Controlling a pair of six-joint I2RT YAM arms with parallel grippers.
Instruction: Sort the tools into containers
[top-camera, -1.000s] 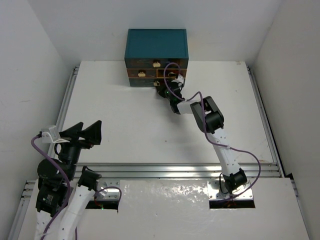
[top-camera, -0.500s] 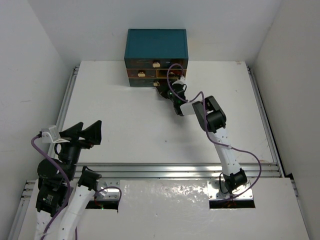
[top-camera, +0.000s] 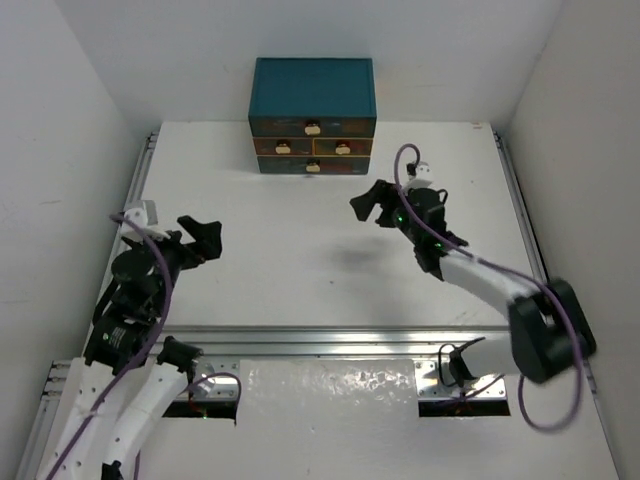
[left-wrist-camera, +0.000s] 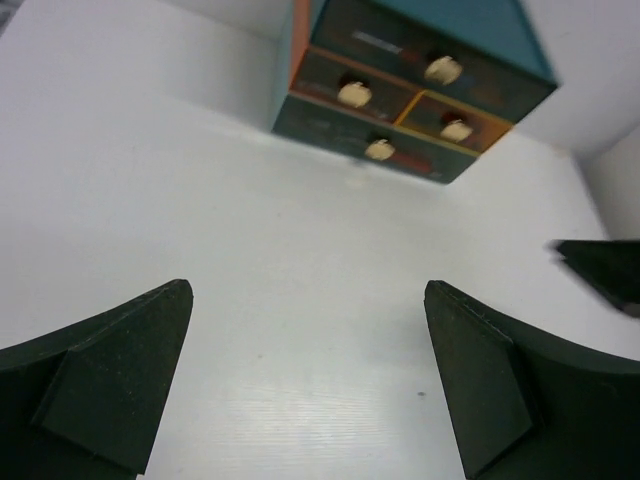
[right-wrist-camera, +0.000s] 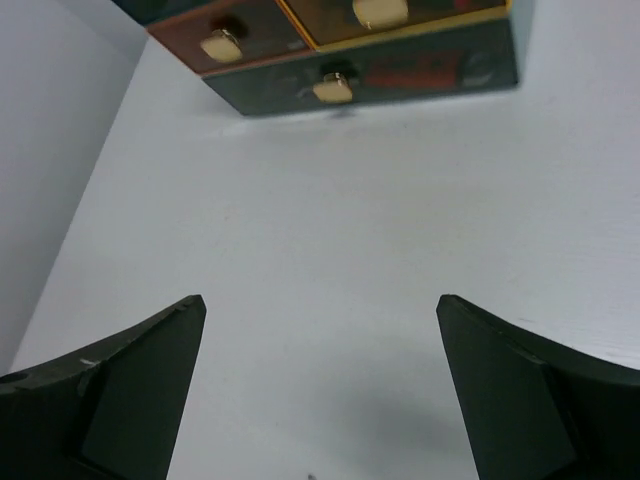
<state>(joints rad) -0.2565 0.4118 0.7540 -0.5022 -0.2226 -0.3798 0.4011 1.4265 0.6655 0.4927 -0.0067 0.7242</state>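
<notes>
The teal chest (top-camera: 312, 88) stands at the table's far middle edge, and its containers, the brown-fronted drawers (top-camera: 312, 148) with pale knobs, are all pushed in. Tools show only dimly, through the drawer fronts. My right gripper (top-camera: 368, 205) hangs open over the bare table, a short way in front of the chest and to its right. It faces the drawers (right-wrist-camera: 360, 60), and nothing lies between its jaws (right-wrist-camera: 321, 300). My left gripper (top-camera: 207, 240) is open and empty at the table's left. It points toward the chest (left-wrist-camera: 400, 100), with bare table between its fingers (left-wrist-camera: 307, 290).
White walls close in the table on the left, back and right. A metal rail (top-camera: 360, 340) runs along the near edge ahead of the arm bases. The tip of my right gripper's finger (left-wrist-camera: 600, 272) shows at the right edge of the left wrist view.
My right gripper has opened and drawn back from the right middle drawer's knob toward the near right. My left arm has swung forward and to the right over the table.
</notes>
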